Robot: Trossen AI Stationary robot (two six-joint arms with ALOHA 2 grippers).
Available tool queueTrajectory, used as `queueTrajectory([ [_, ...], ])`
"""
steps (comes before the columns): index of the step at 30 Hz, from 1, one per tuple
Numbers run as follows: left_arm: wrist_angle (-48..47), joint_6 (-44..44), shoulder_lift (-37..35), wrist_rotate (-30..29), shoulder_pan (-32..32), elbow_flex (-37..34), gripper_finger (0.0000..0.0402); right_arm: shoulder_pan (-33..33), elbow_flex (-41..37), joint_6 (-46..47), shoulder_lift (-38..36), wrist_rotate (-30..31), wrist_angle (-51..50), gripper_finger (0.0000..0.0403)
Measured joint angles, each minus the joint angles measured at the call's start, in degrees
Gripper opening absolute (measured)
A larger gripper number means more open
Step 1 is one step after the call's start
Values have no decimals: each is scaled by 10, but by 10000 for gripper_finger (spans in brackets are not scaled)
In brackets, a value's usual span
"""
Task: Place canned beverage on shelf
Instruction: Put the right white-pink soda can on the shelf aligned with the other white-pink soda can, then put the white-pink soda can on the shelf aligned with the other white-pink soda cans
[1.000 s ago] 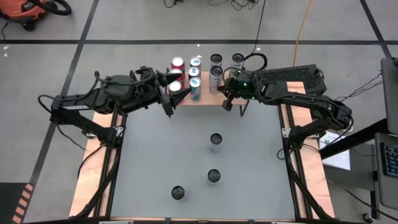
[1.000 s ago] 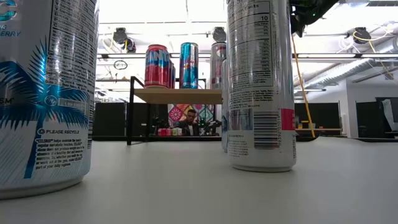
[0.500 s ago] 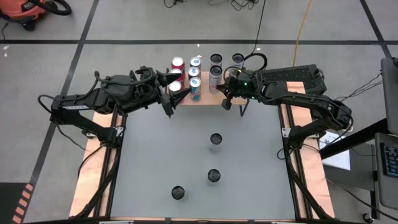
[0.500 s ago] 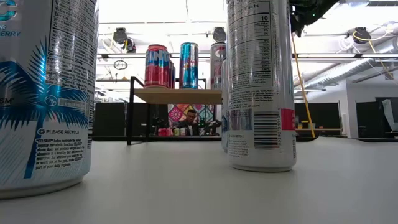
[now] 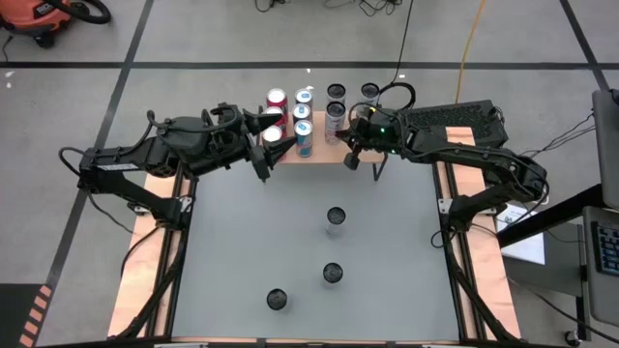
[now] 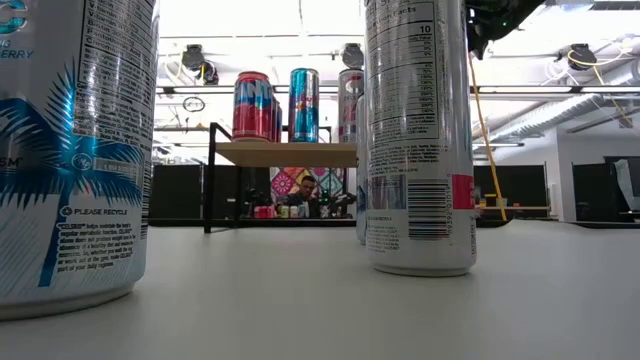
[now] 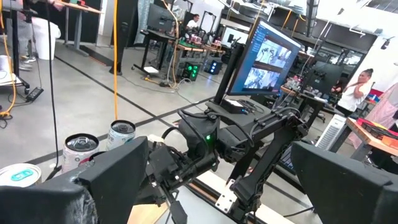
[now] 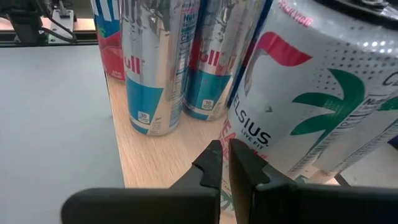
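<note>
Grey floor (image 5: 193,39), lit monitor (image 7: 264,59), possibly desks (image 7: 186,46) behind.

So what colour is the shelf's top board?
Light-brown wood; the shelf shows best in the right wrist view, under the cans.

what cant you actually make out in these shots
- Low view: the big near can hides the right end of the shelf and most of one can on it.
- Low view: the blue can is cut off by the picture's left edge.
- High view: labels of the three loose cans, such as, too small.
</note>
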Motion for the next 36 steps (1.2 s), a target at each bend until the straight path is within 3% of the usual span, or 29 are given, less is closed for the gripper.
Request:
queueTrajectory([
  [9,-14,-2,0,-1,0,0,396,14,0,37,-58,-5,-41,0],
  [18,-58,-46,3,0,-25,0,396,59,0,183,-195,-160,-188,0],
  [23,-67,-46,10,0,-36,0,396,122,0,298,-251,-225,-207,0],
  [29,-127,-97,11,47,-39,0,396,228,66,360,-254,-218,-291,0],
  [36,-220,-164,11,130,-72,0,395,341,225,377,-163,-142,-477,0],
])
